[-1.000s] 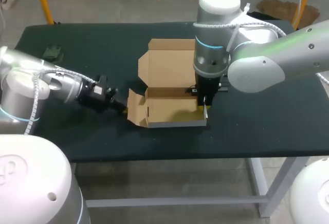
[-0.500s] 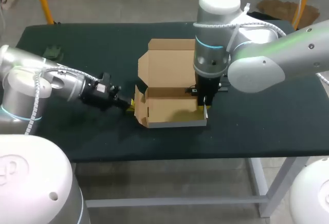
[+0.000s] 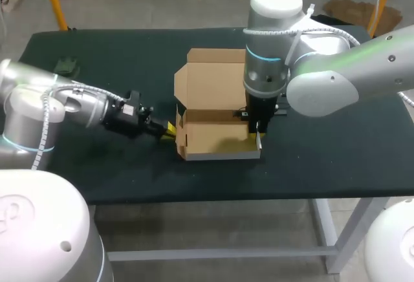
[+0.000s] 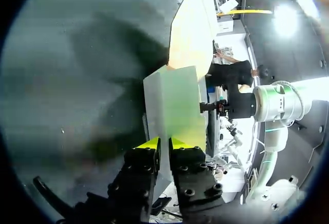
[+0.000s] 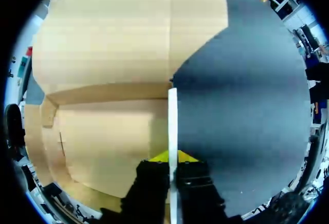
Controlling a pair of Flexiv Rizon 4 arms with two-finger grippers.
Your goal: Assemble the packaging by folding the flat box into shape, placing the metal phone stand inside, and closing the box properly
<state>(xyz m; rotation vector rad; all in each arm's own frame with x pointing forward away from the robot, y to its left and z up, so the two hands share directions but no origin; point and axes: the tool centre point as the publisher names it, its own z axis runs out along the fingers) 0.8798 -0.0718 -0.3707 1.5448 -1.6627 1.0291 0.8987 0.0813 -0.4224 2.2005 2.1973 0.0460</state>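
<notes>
On the table (image 3: 97, 165), the box (image 3: 217, 141) lies lengthwise left-to-right, lid (image 3: 210, 81) open rearward.

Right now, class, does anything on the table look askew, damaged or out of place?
Nothing stands out. The cardboard box is half folded, lid flat behind; the left end effector pinches its left flap, the right end effector its right wall.
</notes>
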